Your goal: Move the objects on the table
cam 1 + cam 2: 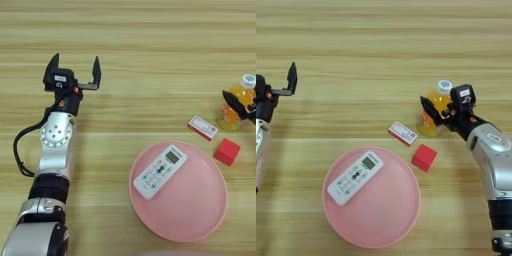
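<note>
Where the light wood-grain table [150,45] comes nearest the camera, a round pink plate [386,220] with a smooth, shallow raised rim lies flat; in it, on its left half, rests one white rectangular remote control [354,177], set diagonally, with a small greenish display at its upper right end and rows of small buttons below.

Just beyond the plate's right rim, apart from it: one small red cube [424,157], matte, sharp-edged, sitting on the bare wood.

Up and to the left of the cube, near it but not touching: one small flat white box [403,133] with red markings, lying at a slant.

Behind the cube, on the right side of the table: one small clear bottle [433,112] of orange drink, white cap at top, tilted slightly. The right gripper [438,112], black-fingered on a grey metal forearm coming in from the lower right, has its fingers spread to either side of the bottle; whether they press on it cannot be told.

Far left: the left gripper [73,72], black fingers spread wide and grasping nothing, hovers over bare planks, its silver jointed arm and a black cable trailing to the lower left corner.
</note>
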Tool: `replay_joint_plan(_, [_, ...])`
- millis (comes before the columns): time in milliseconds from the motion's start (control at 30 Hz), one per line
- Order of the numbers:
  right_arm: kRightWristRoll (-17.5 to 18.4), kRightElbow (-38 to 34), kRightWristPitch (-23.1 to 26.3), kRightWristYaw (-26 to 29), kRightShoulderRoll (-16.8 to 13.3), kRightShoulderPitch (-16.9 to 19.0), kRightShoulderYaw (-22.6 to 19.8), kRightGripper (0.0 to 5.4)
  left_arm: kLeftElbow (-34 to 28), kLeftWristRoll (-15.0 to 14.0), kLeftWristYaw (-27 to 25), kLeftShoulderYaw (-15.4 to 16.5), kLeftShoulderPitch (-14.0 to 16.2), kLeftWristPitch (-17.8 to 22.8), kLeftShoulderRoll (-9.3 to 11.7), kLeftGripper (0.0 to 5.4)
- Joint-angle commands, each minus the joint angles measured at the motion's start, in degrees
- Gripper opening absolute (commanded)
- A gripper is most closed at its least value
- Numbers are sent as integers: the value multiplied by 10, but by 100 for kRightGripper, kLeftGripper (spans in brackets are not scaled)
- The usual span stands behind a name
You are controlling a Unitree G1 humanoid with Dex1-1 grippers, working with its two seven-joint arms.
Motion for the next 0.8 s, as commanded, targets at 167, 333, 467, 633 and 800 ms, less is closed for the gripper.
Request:
replay_joint_plan(167, [5, -55, -9, 10, 5, -31, 1, 360, 7, 1, -1, 0, -10, -6, 0, 540])
replay_joint_plan(333, [9, -90, 4, 11, 12, -81, 11, 360, 10, 2, 0, -1, -10, -7, -2, 540])
replay_joint_plan(467, [4, -93, 11, 15, 26, -119, 34, 360, 10, 4, 3, -2, -10, -8, -4, 540])
replay_joint_plan(633, [3, -90, 28, 16, 62, -147, 75, 360, 7, 5, 6, -4, -7, -8, -7, 540])
replay_joint_plan(800, [-14, -55, 24, 17, 107, -167, 126, 360, 4, 6, 8, -5, -4, -9, -9, 540])
